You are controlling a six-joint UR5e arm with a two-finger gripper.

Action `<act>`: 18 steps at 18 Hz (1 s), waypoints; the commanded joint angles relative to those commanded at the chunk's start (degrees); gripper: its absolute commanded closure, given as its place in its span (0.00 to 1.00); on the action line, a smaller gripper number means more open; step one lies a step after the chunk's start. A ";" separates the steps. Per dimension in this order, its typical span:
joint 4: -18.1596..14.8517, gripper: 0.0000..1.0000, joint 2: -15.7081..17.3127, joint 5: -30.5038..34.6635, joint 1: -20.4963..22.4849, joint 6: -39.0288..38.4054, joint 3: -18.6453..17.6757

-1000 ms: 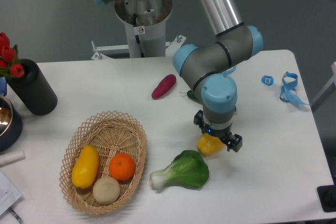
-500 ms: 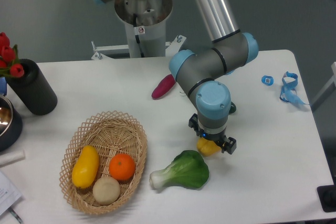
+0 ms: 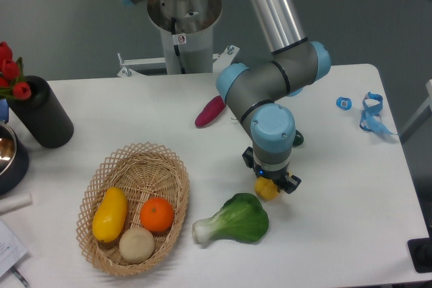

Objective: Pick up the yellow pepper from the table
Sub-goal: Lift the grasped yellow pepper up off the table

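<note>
1. Descent: the grey-and-blue arm's black two-finger gripper [image 3: 270,185] has sunk lower over the last second, so less of the small lobed yellow pepper [image 3: 267,189] shows; the fingers straddle it, but whether they are clamped I cannot tell
2. Reading: the pepper rests on the large white tabletop [image 3: 351,187], just right of the green leafy cabbage [image 3: 233,220]; the grasp seems about to happen, the lift not yet begun
3. Count, produce: one pepper, one cabbage, one purple sweet potato [image 3: 210,111]
4. Count, oval wicker basket [image 3: 125,166], one: holding one long yellow squash [image 3: 109,214], one orange [image 3: 157,214], one beige round fruit [image 3: 137,244]
5. Count, other: one black cylindrical vase [image 3: 42,112]
</note>
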 joint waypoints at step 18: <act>-5.34 0.58 8.18 -9.66 16.26 8.26 2.80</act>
